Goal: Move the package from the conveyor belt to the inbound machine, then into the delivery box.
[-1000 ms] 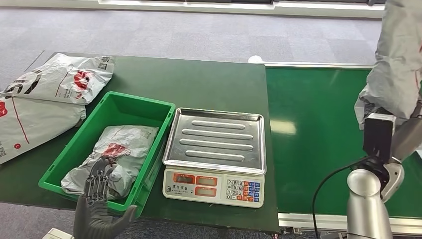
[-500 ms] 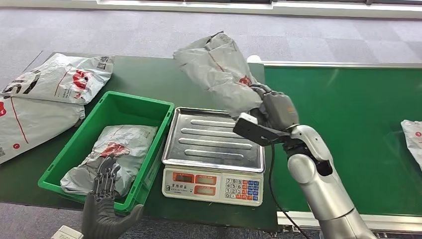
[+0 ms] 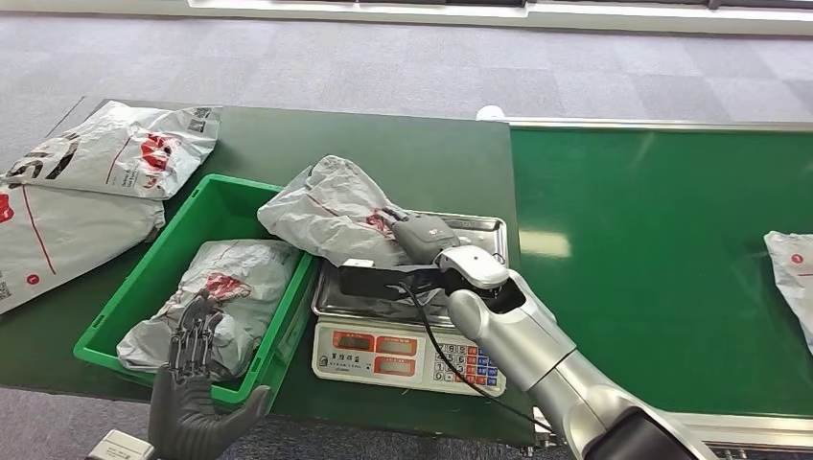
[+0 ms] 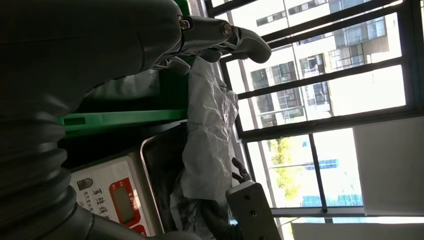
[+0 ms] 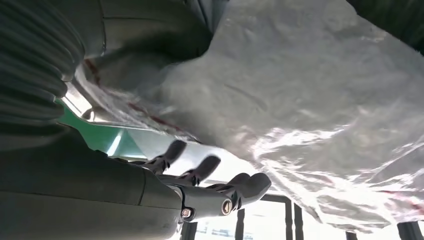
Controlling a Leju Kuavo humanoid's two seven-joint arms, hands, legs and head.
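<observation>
Green plastic bin (image 3: 182, 251) on the dark green tabletop (image 3: 403, 163): rectangular, smooth-walled, holding one crumpled grey plastic mailer with red print (image 3: 225, 297).

Scale (image 3: 412, 355): ribbed steel tray, white front with red displays and a keypad. On the tray lies the package (image 3: 331, 216), a wrinkled grey plastic bag with red marks; its far end overhangs the bin's rim.

Right robot hand (image 3: 422, 235): releases the package at the tray.

Left robot hand (image 3: 197, 383): fingers spread, holding nothing (near the bin's front wall).

Two flat grey mailers (image 3: 96, 182): beside the bin.

Conveyor belt (image 3: 652, 259): green, smooth, bearing another grey package (image 3: 794, 278) at its edge.
</observation>
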